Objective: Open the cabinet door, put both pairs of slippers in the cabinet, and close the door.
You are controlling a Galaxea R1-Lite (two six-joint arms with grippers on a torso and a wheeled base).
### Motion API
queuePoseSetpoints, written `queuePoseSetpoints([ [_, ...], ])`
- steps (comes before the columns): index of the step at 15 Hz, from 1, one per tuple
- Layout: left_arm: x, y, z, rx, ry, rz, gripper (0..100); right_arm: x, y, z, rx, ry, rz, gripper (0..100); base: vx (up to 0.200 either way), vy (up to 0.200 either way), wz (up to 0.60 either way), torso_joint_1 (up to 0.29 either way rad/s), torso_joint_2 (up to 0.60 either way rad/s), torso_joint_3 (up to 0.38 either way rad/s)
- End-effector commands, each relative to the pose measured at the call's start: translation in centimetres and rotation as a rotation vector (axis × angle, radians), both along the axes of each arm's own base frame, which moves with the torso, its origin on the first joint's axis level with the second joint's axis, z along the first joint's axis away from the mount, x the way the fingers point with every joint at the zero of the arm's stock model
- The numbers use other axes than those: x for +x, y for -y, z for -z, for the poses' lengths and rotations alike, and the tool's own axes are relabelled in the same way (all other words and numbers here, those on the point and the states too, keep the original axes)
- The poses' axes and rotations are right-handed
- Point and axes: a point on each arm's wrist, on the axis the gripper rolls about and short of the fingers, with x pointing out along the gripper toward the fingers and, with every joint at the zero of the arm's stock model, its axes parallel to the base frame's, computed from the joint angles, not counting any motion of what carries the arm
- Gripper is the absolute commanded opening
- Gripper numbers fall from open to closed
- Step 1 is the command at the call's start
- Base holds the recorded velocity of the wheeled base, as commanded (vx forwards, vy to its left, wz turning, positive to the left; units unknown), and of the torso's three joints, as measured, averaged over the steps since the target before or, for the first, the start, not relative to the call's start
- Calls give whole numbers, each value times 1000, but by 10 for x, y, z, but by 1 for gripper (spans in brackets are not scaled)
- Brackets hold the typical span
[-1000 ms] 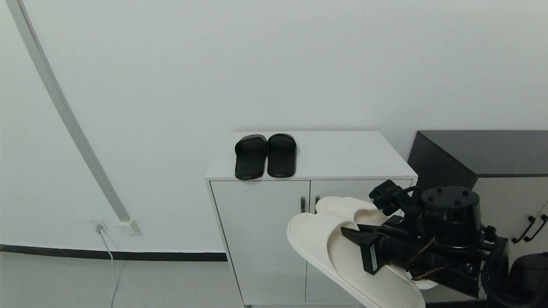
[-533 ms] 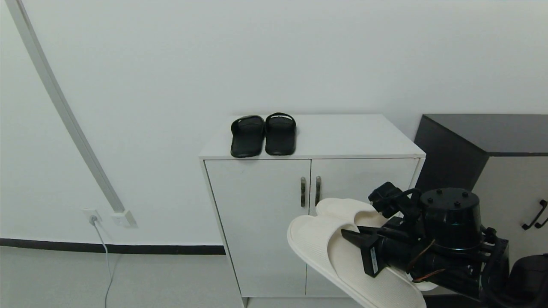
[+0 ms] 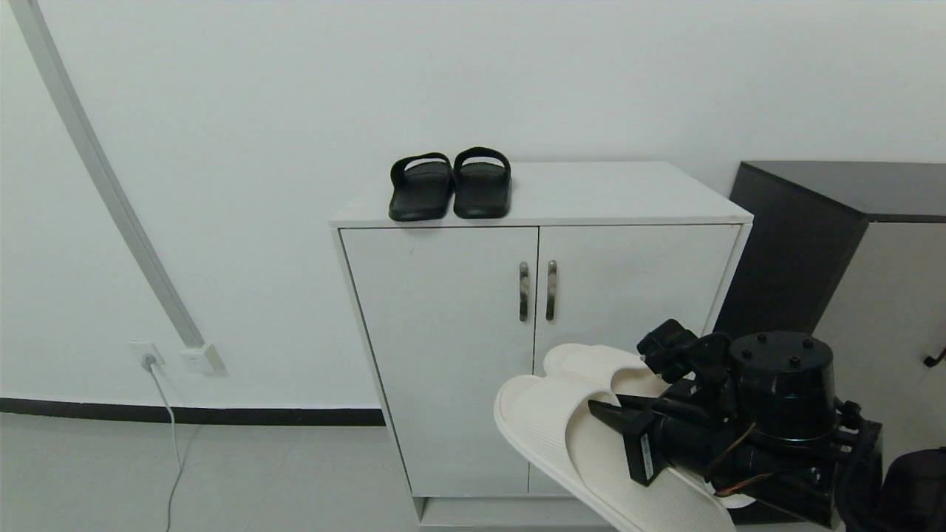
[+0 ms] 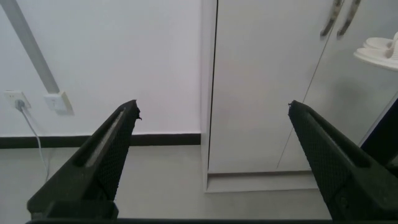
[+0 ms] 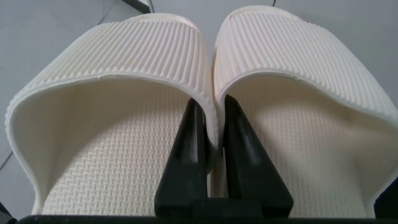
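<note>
The white cabinet stood shut, black slippers side by side on top. The cream ribbed slippers hung pinched together in the right gripper.

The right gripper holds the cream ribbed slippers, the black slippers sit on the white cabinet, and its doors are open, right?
No: the head view shows the white cabinet doors shut. The right gripper holds the cream ribbed slippers; the black slippers sit on top.

Right arm low and forward, right jaws pinched tight on white slippers; left jaws spread wide apart.
</note>
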Motion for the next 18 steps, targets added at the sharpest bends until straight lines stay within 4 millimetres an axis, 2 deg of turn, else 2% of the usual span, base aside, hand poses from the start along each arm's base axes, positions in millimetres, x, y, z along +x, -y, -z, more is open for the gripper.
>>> queuePoseSetpoints([
  [1, 0, 0, 0, 1, -2, 0, 100, -1, 0, 1, -2, -3, -2, 0, 0, 0, 0, -134, 471, 330],
  [11, 0, 0, 0, 2, -2, 1, 100, -3, 0, 3, -19, 4, -14, 0, 0, 0, 0, -79, 443, 356],
  [18, 0, 0, 0, 2, -2, 1, 100, -3, 0, 3, -21, 3, -15, 0, 0, 0, 0, -1, 12, 5],
])
